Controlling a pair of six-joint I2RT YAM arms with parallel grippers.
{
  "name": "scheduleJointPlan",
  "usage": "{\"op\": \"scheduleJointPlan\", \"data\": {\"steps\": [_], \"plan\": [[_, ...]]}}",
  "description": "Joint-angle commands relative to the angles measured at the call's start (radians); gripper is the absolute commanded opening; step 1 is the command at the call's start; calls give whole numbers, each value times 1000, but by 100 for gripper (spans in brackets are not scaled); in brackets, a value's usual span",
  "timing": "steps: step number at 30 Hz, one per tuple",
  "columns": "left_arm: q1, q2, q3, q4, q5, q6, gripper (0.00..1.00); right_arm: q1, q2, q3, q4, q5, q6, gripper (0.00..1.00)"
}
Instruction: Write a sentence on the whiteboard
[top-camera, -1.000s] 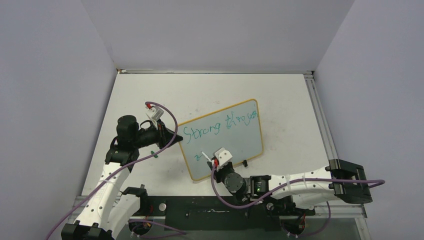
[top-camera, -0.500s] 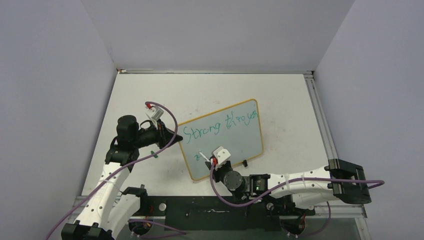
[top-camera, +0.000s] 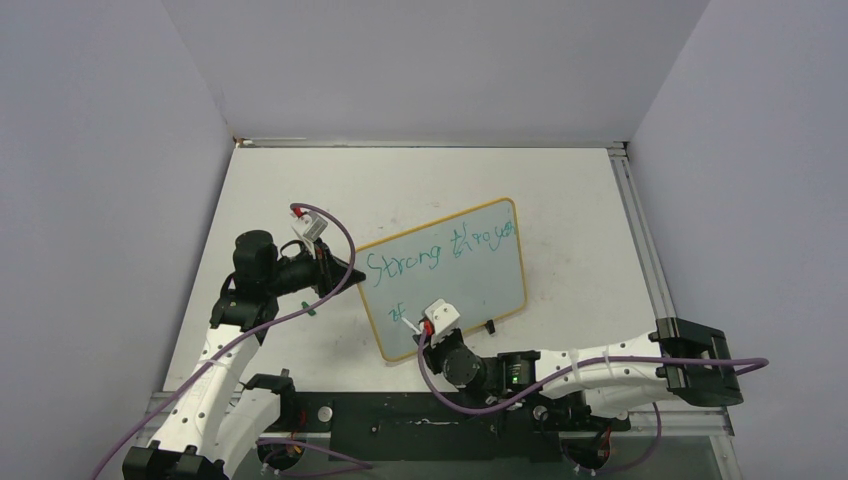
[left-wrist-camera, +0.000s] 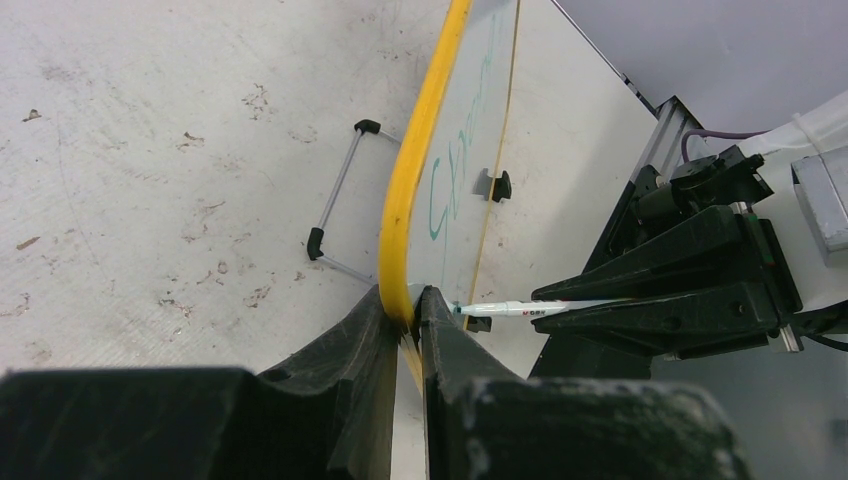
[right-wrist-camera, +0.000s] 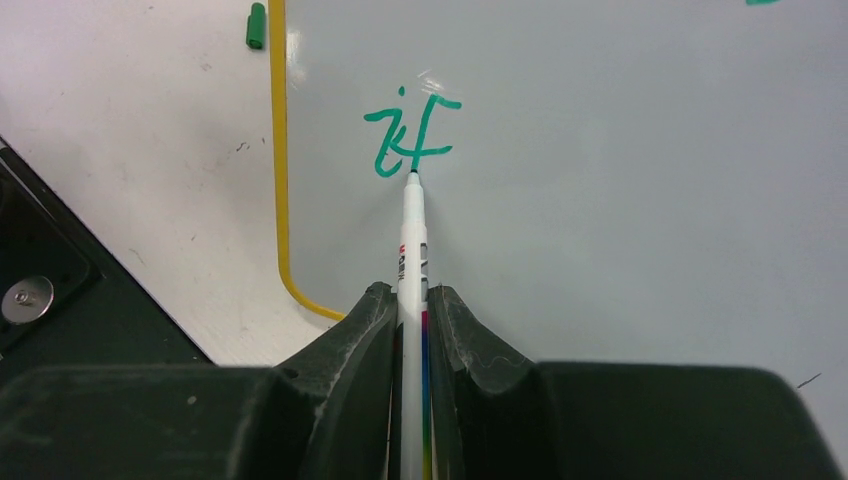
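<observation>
Right end effector (right-wrist-camera: 410, 300) clamping marker (right-wrist-camera: 412, 230), tip on whiteboard (right-wrist-camera: 620, 200), at sentence (right-wrist-camera: 405, 140)

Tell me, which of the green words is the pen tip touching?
The small "if", alone on the lower line: the pen tip rests at its f's foot. "Strong" and the word beside it sit on the upper line, clear of the pen.

green sentence (top-camera: 403, 262) on whiteboard (top-camera: 490, 290): "strong through", below it "if"
</observation>
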Motion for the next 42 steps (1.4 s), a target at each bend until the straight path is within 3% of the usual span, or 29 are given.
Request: {"op": "scheduleJointPlan", "data": {"steps": [1,16,32,42], "plan": [[-7,-3,21,24,7,29,0,9,4,13,-47,8,37,5],[-7,-2,21,24,4,29,0,12,-120,-1,-3,130,-9,5],[-7,0,22,23,3,30,0,7,-122,-32,-110,173,59,5],[-7,1,21,21,2,30,0,-44,-99,-30,-41,154,-16,5]]}}
